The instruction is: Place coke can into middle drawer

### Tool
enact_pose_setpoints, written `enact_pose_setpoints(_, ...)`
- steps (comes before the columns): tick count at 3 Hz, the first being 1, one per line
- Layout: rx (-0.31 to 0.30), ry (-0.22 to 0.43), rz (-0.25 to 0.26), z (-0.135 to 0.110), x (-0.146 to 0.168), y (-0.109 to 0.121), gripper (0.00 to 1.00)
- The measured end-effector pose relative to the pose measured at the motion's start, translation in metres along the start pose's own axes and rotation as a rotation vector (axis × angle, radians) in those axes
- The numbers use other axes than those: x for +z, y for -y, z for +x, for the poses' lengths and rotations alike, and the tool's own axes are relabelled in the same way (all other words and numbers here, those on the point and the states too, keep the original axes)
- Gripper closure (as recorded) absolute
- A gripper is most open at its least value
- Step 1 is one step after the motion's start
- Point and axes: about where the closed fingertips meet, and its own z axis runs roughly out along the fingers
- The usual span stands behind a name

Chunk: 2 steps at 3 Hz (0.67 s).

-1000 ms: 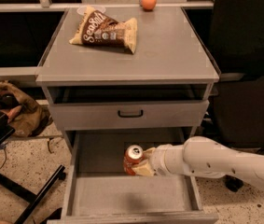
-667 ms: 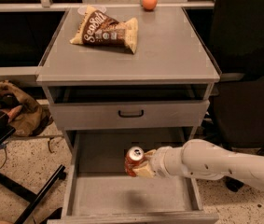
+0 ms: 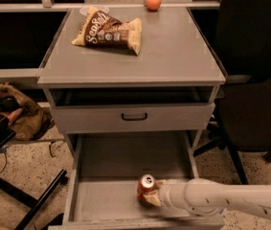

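Note:
The coke can (image 3: pixel 146 187), red with a silver top, stands upright low inside the open middle drawer (image 3: pixel 101 198), near its front right. My gripper (image 3: pixel 152 198) comes in from the right on a white arm and is shut on the can, with tan fingers (image 3: pixel 153 201) wrapped around its lower side. The can's base is at or just above the drawer's grey floor; I cannot tell whether it touches.
Above the open drawer is a shut drawer front with a black handle (image 3: pixel 134 116). A chip bag (image 3: pixel 107 30) and an orange fruit (image 3: pixel 153 1) lie on the cabinet top. A black chair (image 3: pixel 252 104) stands right, and black legs (image 3: pixel 34 200) and a brown bag (image 3: pixel 17 111) left.
My gripper has carried the coke can down and toward the drawer's front, from mid-height in the drawer opening to low near its floor. Nothing else has moved.

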Motion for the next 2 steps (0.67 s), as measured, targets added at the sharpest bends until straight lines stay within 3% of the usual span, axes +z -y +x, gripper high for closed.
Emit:
enact_pose_setpoints(1, 0.052, 0.027, 0.055, 0.0281, 0.0296, 0.0028, 1.00)
enact_pose_setpoints(2, 0.052, 0.027, 0.055, 0.0273, 0.0287, 0.0028, 1.00)
